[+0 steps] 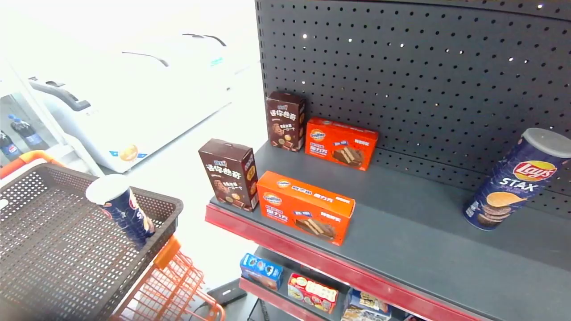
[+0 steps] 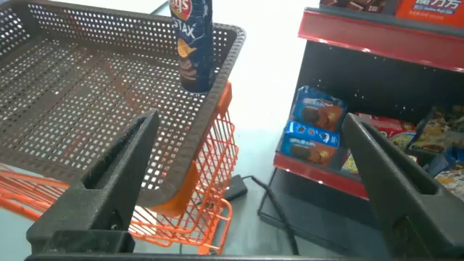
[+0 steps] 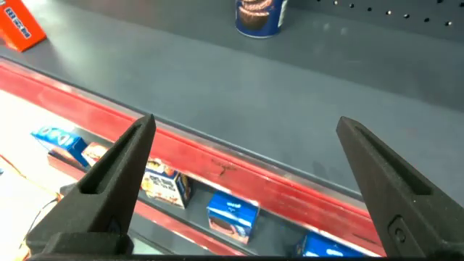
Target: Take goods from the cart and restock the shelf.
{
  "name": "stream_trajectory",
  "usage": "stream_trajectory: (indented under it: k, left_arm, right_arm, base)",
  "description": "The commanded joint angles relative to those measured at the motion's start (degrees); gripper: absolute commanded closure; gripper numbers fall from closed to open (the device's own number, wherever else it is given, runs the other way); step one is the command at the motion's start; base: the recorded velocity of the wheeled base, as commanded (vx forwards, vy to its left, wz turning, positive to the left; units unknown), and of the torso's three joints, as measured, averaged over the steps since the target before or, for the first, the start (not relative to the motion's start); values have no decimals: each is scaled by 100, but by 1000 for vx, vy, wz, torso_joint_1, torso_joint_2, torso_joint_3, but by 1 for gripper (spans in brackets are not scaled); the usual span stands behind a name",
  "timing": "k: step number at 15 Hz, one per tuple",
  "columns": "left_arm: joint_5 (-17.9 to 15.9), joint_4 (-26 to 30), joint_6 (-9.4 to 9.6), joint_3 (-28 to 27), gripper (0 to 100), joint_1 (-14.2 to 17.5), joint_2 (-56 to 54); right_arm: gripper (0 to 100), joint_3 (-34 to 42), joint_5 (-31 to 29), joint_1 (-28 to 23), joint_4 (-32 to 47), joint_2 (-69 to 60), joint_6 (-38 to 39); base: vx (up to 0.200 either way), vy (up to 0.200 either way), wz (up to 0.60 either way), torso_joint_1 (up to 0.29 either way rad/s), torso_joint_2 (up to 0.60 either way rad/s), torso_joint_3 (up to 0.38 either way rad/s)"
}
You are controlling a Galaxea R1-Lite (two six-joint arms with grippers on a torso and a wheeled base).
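Shop aisle, dark shelf (image 1: 424,232) ahead: left pincer (image 2: 250,123) spread wide above the cart (image 1: 169,203), right pincer (image 3: 246,125) spread wide over the shelf's front edge. One chip can (image 1: 122,209) stands in the cart's far corner; a second can (image 1: 513,183) stands at the shelf's back. Likely step: fetching. Next, the left arm must lower around the chip can.

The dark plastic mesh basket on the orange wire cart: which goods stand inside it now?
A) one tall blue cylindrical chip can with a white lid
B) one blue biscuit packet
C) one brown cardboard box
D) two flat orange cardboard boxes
A: a tall blue cylindrical chip can with a white lid stands alone near a corner of the dark plastic mesh basket.
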Motion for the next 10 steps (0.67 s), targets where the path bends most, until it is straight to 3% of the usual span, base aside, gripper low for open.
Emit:
stream_trajectory:
  k: [1, 6, 8, 10]
  left_arm:
    - [-8, -2, 15, 0, 0, -4, -2]
    - [45, -11, 23, 0, 0, 5, -2]
    - [229, 200, 94, -633, 0, -13, 165]
    - [476, 762, 111, -1327, 0, 5, 1087]
  right_arm:
    - [0, 0, -2, 0, -6, 2, 2]
    - [0, 0, -2, 0, -6, 2, 2]
    - [0, 0, -2, 0, 3, 2, 2]
    - [0, 0, -2, 0, -6, 2, 2]
  base:
    - [0, 0, 0, 0, 0, 0]
    - [0, 0, 0, 0, 0, 0]
    - [0, 0, 0, 0, 0, 0]
    - [0, 0, 0, 0, 0, 0]
